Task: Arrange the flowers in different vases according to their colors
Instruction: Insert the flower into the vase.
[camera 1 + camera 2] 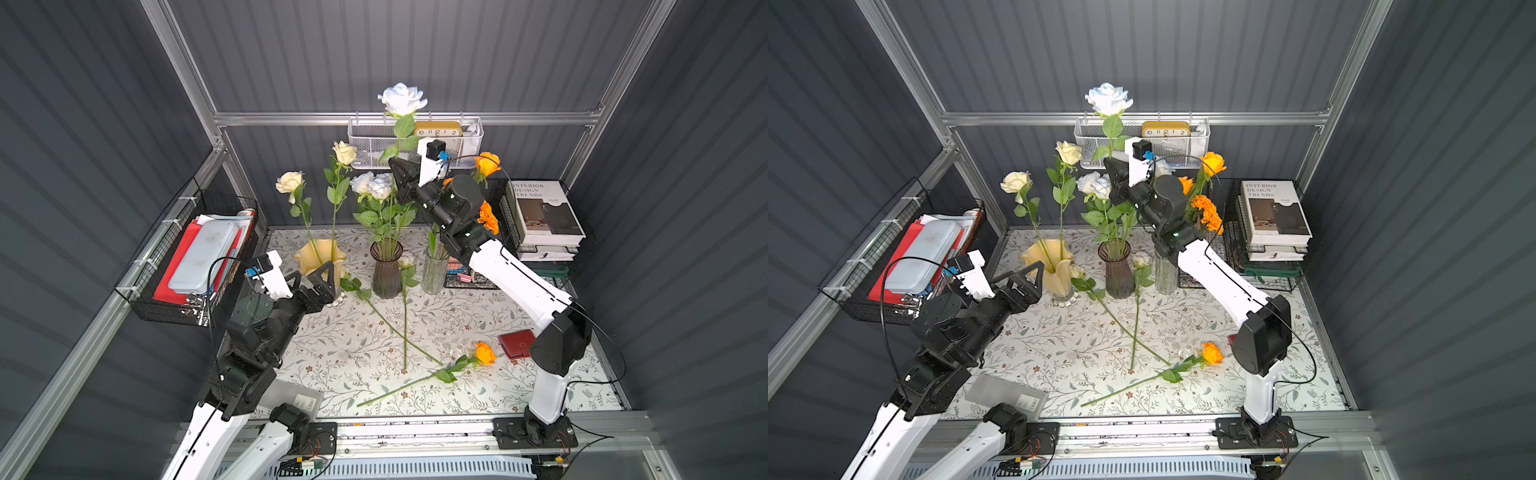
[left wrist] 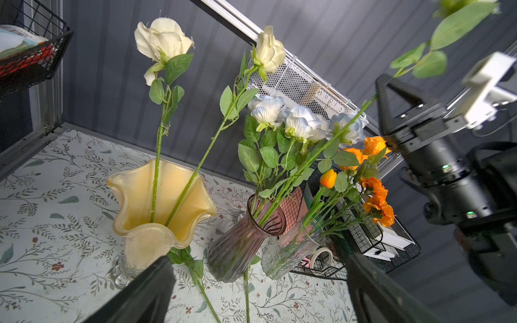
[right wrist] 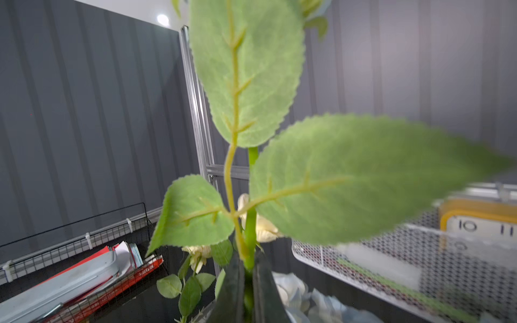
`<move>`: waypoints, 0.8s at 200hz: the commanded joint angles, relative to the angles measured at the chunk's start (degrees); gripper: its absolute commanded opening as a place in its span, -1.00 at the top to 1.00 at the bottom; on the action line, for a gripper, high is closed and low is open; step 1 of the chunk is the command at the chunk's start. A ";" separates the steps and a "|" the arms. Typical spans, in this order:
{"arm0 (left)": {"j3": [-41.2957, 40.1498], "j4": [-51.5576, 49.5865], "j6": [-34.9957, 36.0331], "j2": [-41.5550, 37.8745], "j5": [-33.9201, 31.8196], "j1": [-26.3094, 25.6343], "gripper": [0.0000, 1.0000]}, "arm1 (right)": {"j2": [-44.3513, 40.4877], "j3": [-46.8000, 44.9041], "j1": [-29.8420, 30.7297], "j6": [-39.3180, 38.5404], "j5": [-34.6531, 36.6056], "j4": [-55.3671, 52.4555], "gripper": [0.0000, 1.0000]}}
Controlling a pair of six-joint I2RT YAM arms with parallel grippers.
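On the tabletop (image 1: 478, 316) the purple vase (image 1: 386, 272) is placed just below the white rose (image 1: 401, 99), whose long stem is held nearly upright (lower end apparently at the vase mouth) by the right end effector (image 3: 248, 268), clamped on it; the left end effector (image 1: 312, 279) is spread apart, empty.

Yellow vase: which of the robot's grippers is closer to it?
Left. The left gripper sits open beside the yellow vase; the right gripper is raised high, shut on a white rose above the purple vase.
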 commanded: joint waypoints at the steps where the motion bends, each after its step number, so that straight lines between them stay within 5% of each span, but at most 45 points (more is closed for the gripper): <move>1: -0.90 1.54 1.91 0.68 -0.84 0.26 -0.98 | -1.36 -4.35 -0.05 3.92 -0.91 6.91 1.00; 11: -1.26 2.02 1.83 0.78 -0.66 0.27 -0.98 | -2.28 -7.52 -0.05 4.60 -1.55 8.68 0.99; 35: -2.21 3.10 1.57 1.39 0.95 0.27 -0.98 | -6.91 -13.75 0.24 4.23 -2.69 8.62 0.15; 51: -3.14 4.09 2.01 1.33 2.54 0.27 -0.98 | -11.66 -15.69 0.65 3.30 -2.20 3.31 -0.09; 120: -9.34 6.58 7.02 6.54 18.00 0.20 -0.98 | -34.86 -32.70 1.36 5.43 -0.61 -24.91 -0.23; 160: -7.92 3.34 7.67 16.73 29.43 -1.07 -0.98 | -48.96 -47.29 0.13 14.65 11.50 -39.23 -0.22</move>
